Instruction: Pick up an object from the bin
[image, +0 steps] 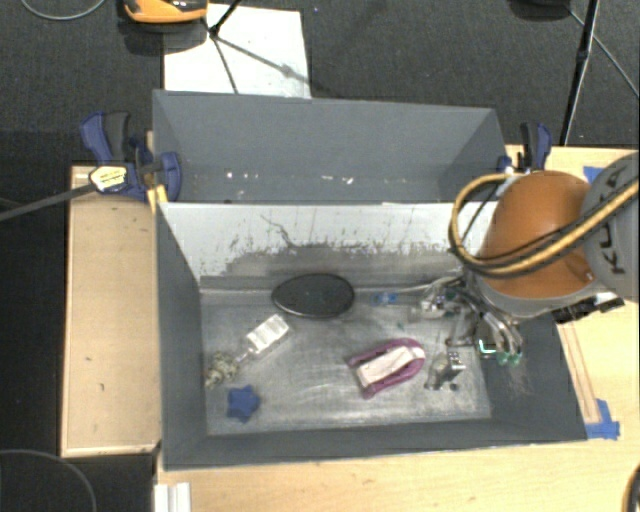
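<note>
Six loose things on the floor of the grey metal bin (180, 330), well spread. Low over the floor's right part, below the orange wrist cover (535, 235) and its looped cables (470, 205): gripper (445, 372), pointing down, just to the right of a purple-and-white pouch (387, 365). Cannot tell whether touching the pouch or just apart from it. Cannot tell either whether jaws spread or pressed together. Pouch position: flat on the floor, right of its middle, toward the front wall, white face up inside a purple rim. Behind it and to the left, near the back wall: black oval disc (313, 296). Right of the disc, a small blue bit (383, 298). Further left, a clear-and-white packet (267, 333), lying askew. Near the front left corner, a small grey-green lump (217, 375) and a blue scrap (243, 402), close together but apart.
</note>
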